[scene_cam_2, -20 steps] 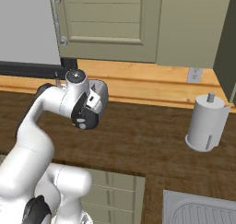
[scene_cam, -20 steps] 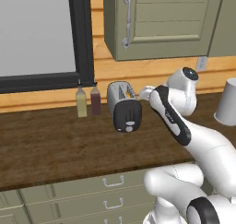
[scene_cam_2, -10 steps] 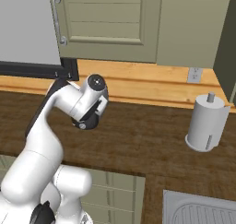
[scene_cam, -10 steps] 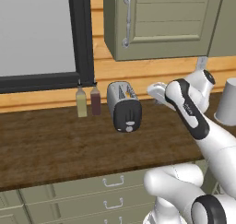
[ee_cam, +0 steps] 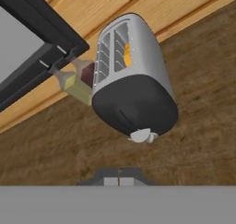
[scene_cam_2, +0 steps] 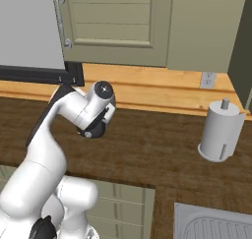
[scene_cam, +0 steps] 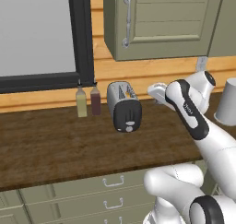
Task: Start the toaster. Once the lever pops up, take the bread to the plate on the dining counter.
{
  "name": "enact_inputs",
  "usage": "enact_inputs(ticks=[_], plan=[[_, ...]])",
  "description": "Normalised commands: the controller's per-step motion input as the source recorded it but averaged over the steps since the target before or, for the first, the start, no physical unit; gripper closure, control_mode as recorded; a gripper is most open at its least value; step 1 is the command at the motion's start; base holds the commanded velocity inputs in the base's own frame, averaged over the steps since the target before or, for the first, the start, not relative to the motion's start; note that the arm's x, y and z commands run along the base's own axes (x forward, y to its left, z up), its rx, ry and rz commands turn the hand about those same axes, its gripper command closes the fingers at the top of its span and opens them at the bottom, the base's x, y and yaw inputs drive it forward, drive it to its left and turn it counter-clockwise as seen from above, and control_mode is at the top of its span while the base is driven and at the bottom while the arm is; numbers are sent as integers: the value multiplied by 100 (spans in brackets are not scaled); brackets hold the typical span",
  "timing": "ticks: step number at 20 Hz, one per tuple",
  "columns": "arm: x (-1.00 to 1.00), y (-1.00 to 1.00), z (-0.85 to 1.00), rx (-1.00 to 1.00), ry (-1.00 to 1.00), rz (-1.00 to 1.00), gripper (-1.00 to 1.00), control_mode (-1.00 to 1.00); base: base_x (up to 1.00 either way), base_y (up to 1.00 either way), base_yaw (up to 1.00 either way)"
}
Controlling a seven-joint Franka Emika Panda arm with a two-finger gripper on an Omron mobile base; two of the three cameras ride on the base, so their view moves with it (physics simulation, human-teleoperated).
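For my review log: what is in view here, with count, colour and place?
toaster: one, chrome with black end face, on the worktop by the wall
lever: one, pale grey, low on the toaster's black face
bottles: two, one yellowish, one dark red, left of the toaster
worktop: one, dark wood
drawers: sage green, under the worktop
wall cabinet: sage green, above the toaster
window: one, black frame, upper left
paper towel roll: one, white, right on the worktop
socket: one, on the wall
sink: grey, lower right
gripper: one, shut, in front of the toaster
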Motion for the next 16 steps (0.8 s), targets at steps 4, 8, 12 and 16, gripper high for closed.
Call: enact_inputs(ticks=[4,8,12,16], plan=[[0,-51,0,0,-7,0,100,-100,0,0,0],[-6,-42,0,0,-11,0,100,-100,0,0,0],[-1,-13,0,0,-5,0,-100,-100,0,0,0],[0,0,0,0,0,0,-100,-100,0,0,0]])
